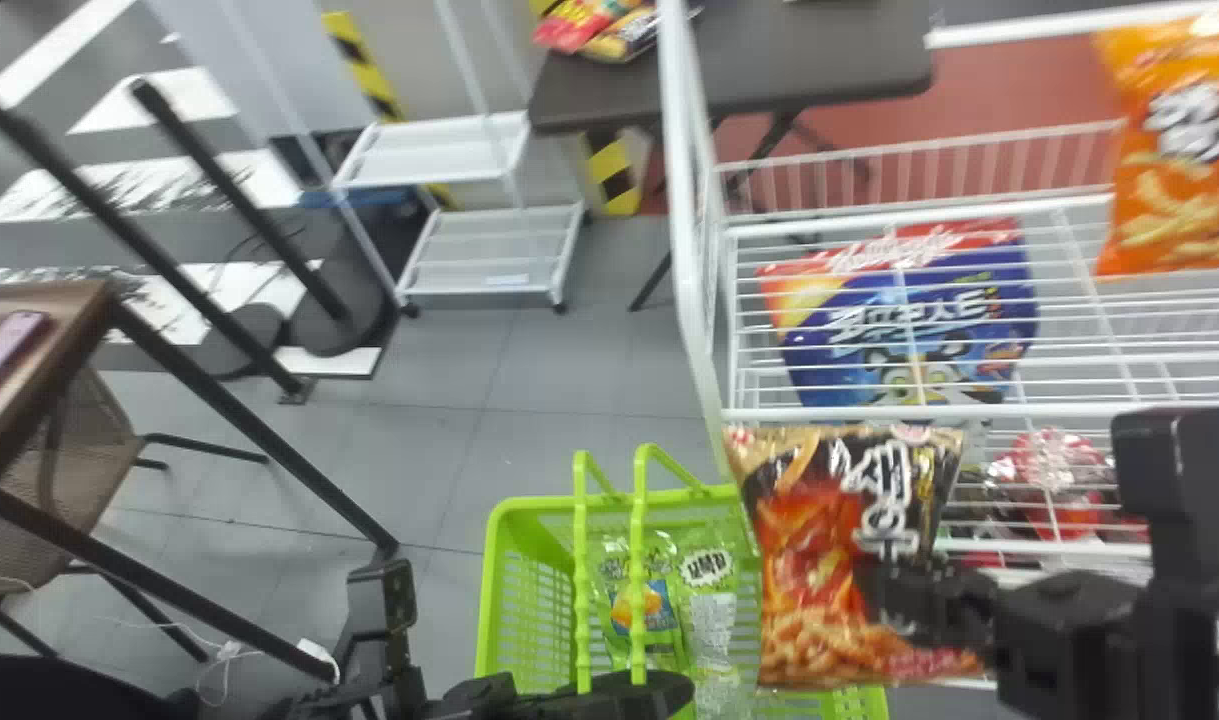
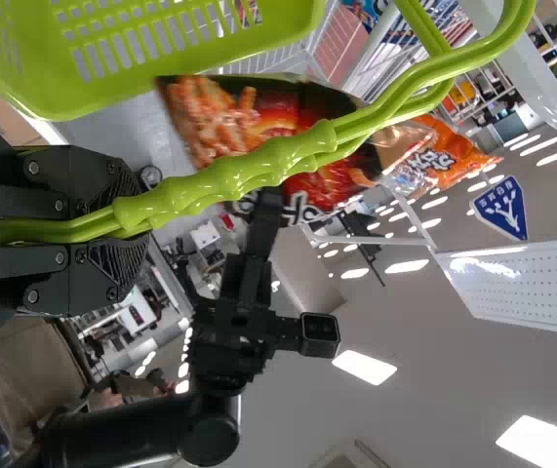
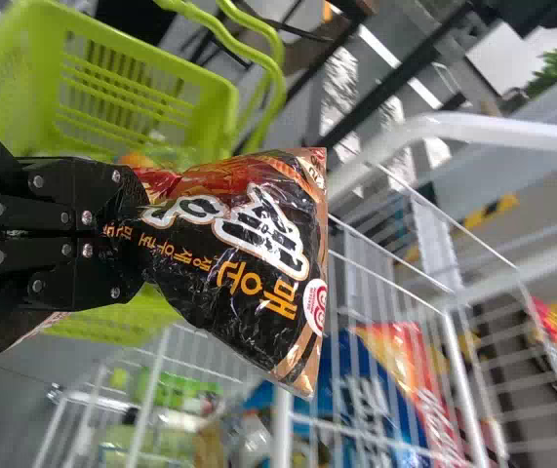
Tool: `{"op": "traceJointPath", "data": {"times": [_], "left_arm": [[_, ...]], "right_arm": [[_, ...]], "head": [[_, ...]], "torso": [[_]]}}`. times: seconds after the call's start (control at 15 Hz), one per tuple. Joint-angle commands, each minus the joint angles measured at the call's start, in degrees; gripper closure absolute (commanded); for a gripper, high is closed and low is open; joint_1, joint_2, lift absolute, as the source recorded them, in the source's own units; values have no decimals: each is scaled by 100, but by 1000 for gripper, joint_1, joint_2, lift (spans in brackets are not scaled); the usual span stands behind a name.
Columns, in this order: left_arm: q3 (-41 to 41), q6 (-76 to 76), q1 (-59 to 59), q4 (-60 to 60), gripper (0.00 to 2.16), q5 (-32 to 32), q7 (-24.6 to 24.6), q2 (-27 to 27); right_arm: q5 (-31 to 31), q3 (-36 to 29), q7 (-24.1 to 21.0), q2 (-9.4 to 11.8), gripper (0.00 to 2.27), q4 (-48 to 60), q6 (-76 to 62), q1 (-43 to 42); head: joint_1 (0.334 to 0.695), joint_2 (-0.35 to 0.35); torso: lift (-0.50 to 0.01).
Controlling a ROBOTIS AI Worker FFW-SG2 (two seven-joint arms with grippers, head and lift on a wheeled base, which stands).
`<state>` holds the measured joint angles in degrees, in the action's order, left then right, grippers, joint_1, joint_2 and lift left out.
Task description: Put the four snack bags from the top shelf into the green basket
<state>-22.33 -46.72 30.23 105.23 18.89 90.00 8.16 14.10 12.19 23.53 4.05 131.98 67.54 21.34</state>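
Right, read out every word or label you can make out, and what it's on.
"매운": black-and-red bag in the right tool
"Kellogg's": blue bag in the white rack
Too blurred or small: the other lettering on both, plus the print on the orange bag, the green bags in the basket and the blue sign.

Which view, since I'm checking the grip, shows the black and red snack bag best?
The right wrist view: the right gripper pinches the bag up close. The head view shows it farther off, overlapping the green basket; in the left wrist view the basket's handles cross it.
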Motion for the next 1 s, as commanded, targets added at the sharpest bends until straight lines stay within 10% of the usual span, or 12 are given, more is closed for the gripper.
{"op": "traceJointPath", "data": {"times": [0.0, 0.27, 0.4, 0.53, 0.93], "left_arm": [[36, -18, 0, 24, 2145, 0, 57, 1], [80, -18, 0, 59, 2145, 0, 57, -8], [89, -18, 0, 59, 2145, -8, 57, -16], [89, -18, 9, 59, 2145, -8, 57, -16], [98, -18, 0, 41, 2145, 0, 57, 10]], "right_arm": [[-214, 415, -68, 8, 2253, -173, -43, 1], [-372, 1444, -534, -18, 2233, -1430, -693, -614], [-399, 1989, -851, -44, 1875, -2080, -1273, -1018], [-320, 2217, -877, -132, 137, -2423, -1326, -1255], [-179, 1127, -657, 70, 49, -1113, -447, -579]], "head": [[695, 350], [695, 350], [695, 350], [695, 350], [695, 350]], "torso": [[0], [0], [0], [0], [0]]}}
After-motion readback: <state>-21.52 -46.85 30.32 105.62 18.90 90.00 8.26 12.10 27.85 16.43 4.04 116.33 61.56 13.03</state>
